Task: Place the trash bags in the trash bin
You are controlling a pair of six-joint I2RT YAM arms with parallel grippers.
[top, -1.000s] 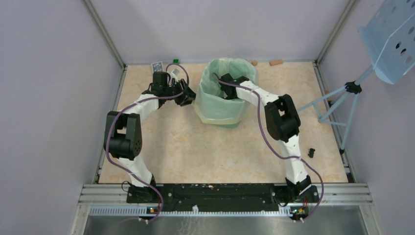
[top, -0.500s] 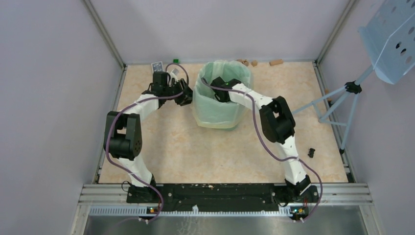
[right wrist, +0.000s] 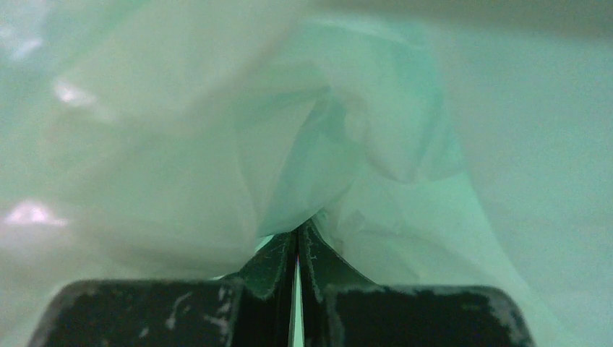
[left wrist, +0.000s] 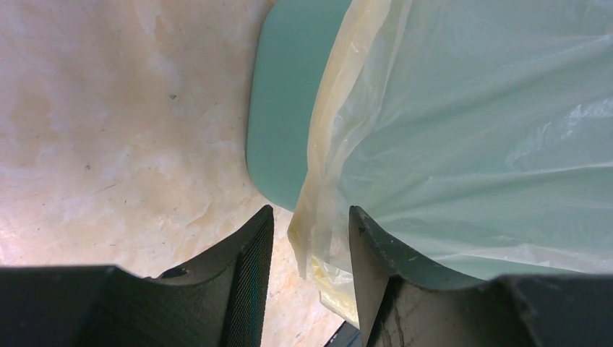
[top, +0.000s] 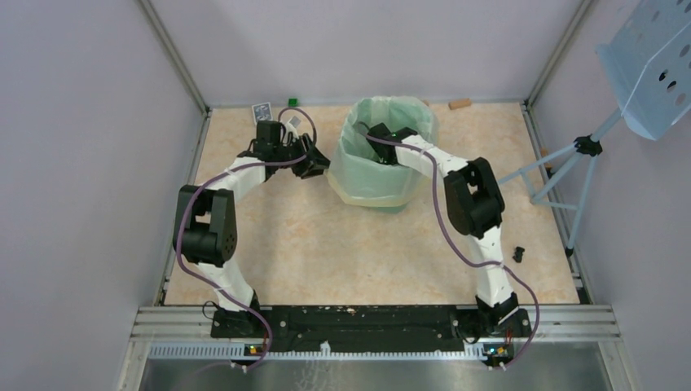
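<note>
At the far centre of the surface [top: 326, 252], the thin pale-yellow translucent plastic bag [top: 363, 175] drapes the mint-green tapered plastic bin [left wrist: 285, 116], right gripper [right wrist: 297, 249] pinching film inside, likely seating it, left gripper [left wrist: 309, 225] spread astride its hem.

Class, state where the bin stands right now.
Top view: the bin stands far centre, bag draped over it, left gripper at its left, right gripper inside.

The beige table [top: 326, 244] carries the trash bin [left wrist: 289, 101] and a black piece [top: 518, 253].
</note>
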